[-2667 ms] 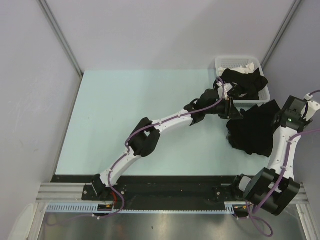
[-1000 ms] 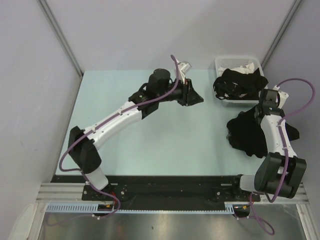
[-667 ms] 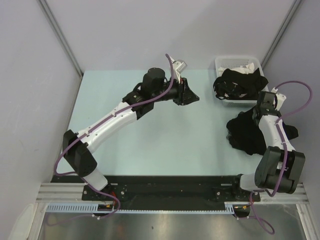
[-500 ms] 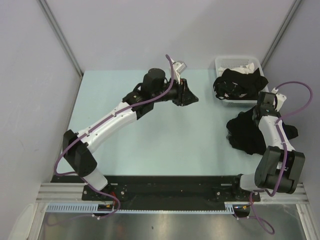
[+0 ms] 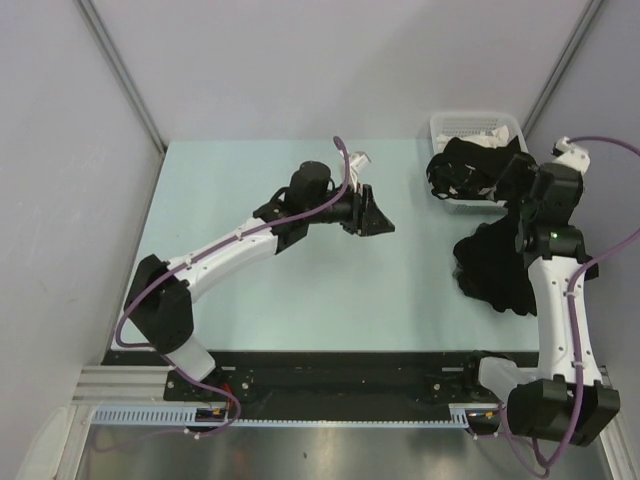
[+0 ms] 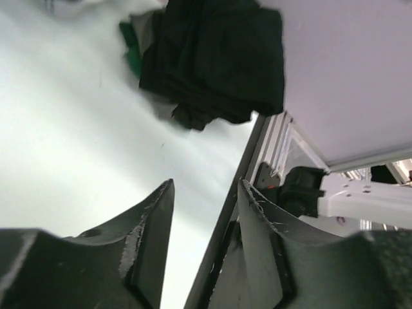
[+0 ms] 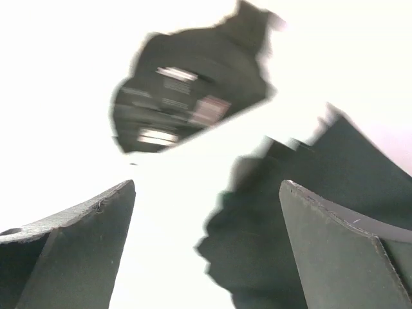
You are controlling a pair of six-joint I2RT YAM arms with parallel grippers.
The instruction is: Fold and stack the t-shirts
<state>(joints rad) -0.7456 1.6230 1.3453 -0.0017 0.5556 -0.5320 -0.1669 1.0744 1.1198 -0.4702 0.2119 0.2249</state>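
Note:
A heap of black t-shirts (image 5: 492, 268) lies crumpled on the table's right side; it also shows in the left wrist view as the t-shirts (image 6: 212, 58). More black t-shirts (image 5: 478, 165) spill over the front of the white basket (image 5: 470, 125). My right gripper (image 5: 522, 188) hangs above the gap between heap and basket. Its fingers stand wide apart in the right wrist view, right gripper (image 7: 207, 184), with nothing between them and dark cloth (image 7: 283, 251) blurred below. My left gripper (image 5: 385, 225) hovers over the middle of the table, far from any shirt; left gripper (image 6: 206, 183) is open and empty.
The pale green table (image 5: 280, 260) stretches left of the left arm. The basket sits in the back right corner against the grey walls. A black rail (image 6: 225, 225) marks the table's near edge, with the right arm's base (image 6: 302, 190) at its right end.
My right gripper has risen off the heap toward the basket and opened wide. My left gripper has moved left, away from the heap, and its jaws have parted further.

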